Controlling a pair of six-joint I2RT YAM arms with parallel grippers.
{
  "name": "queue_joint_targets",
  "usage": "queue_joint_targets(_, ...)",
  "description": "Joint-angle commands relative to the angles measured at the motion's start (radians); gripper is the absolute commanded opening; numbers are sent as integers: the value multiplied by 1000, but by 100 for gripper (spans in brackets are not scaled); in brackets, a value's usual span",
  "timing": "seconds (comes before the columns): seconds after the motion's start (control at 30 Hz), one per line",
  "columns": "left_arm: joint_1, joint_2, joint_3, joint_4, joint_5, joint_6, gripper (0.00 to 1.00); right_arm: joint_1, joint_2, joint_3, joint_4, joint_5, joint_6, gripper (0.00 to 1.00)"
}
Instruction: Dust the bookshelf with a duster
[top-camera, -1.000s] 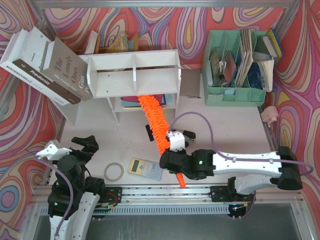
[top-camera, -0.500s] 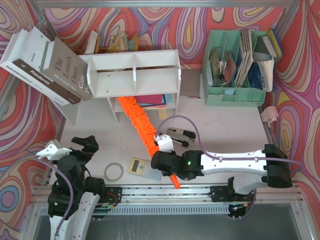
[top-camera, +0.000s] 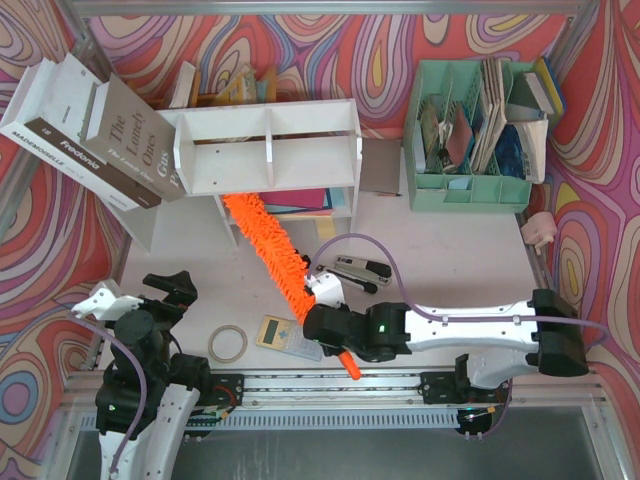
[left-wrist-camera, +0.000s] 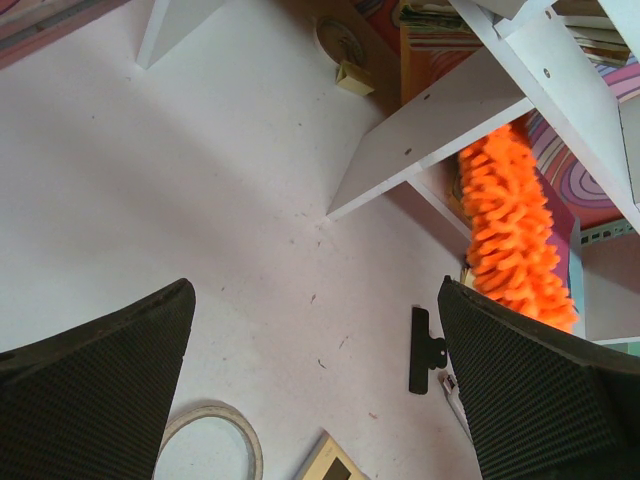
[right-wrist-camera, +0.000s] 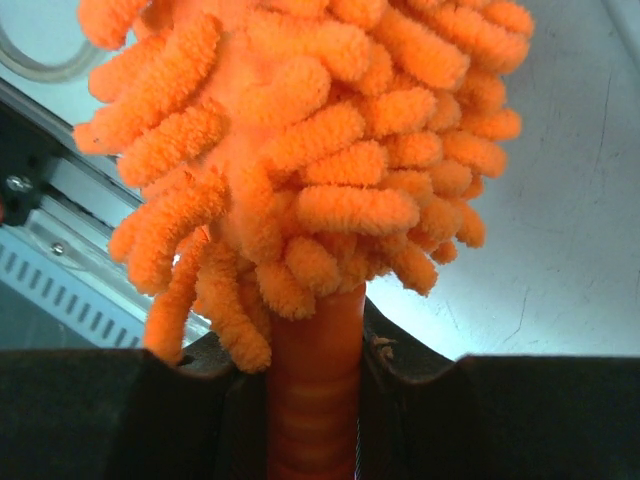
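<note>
Here the right fingers (right-wrist-camera: 130, 415) clench the handle of the duster (top-camera: 266, 246), whose long axis runs straight ahead of them into the lower tier of the bookshelf (top-camera: 270, 150), while the left fingers (left-wrist-camera: 90, 390) hang spread, well apart.

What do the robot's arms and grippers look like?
On the left arm and right arm: white shells, black joints, a lilac cable along each. The right arm shows a green light. The left gripper and right gripper have black fingers; the left's pads are finely textured.
</note>
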Motion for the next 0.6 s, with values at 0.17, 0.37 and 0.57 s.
queue_joint_targets(0.17, 8, -1, -16, 21, 3, 15, 98, 34, 10, 39, 11, 47, -35, 0)
queue_joint_targets(0.37, 8, -3, -15, 20, -1, 15, 99, 81, -34, 77, -37, 80, -61, 0)
queue_joint_targets(0.57, 8, -2, -13, 18, -4, 14, 99, 89, -54, -41, -33, 38, -10, 0)
